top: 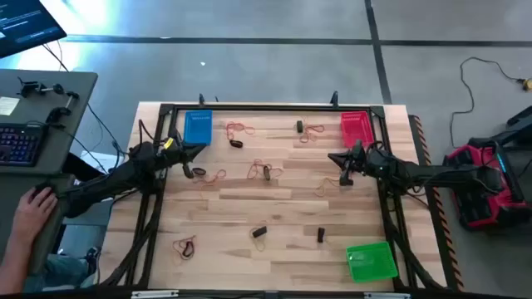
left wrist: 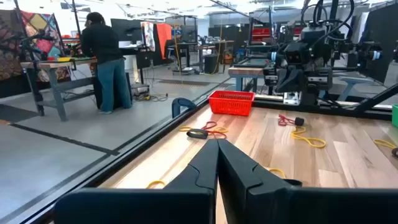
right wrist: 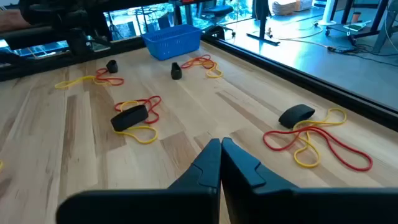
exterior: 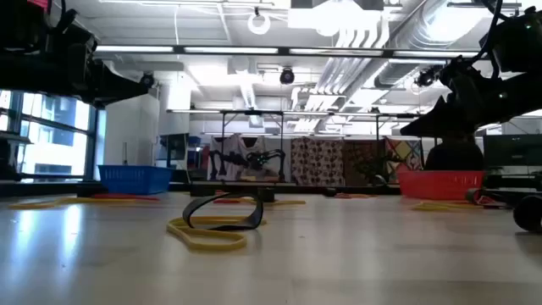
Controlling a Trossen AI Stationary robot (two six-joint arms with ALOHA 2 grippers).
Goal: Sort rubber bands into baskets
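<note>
Both Arms Hover Empty Over Scattered Bands

Overhead, the wooden worktop (top: 283,216) carries rubber bands (top: 263,170) in red, yellow and black, strewn in small tangles from the far edge to the near one. Three baskets stand at its margins: the blue basket (top: 198,129) at the far left, the red basket (top: 356,128) at the far right, the green basket (top: 371,262) at the near right corner. None of the baskets can be seen to hold any bands. Just beside the blue basket, the left gripper (top: 189,153) hangs above the boards, its jaws pressed together on nothing. Near the red basket, the right gripper (top: 341,159) does likewise, jaws together and empty. At the left edge, a person's hand (top: 33,203) rests by a desk (top: 50,91) with a keyboard (top: 18,143).
</note>
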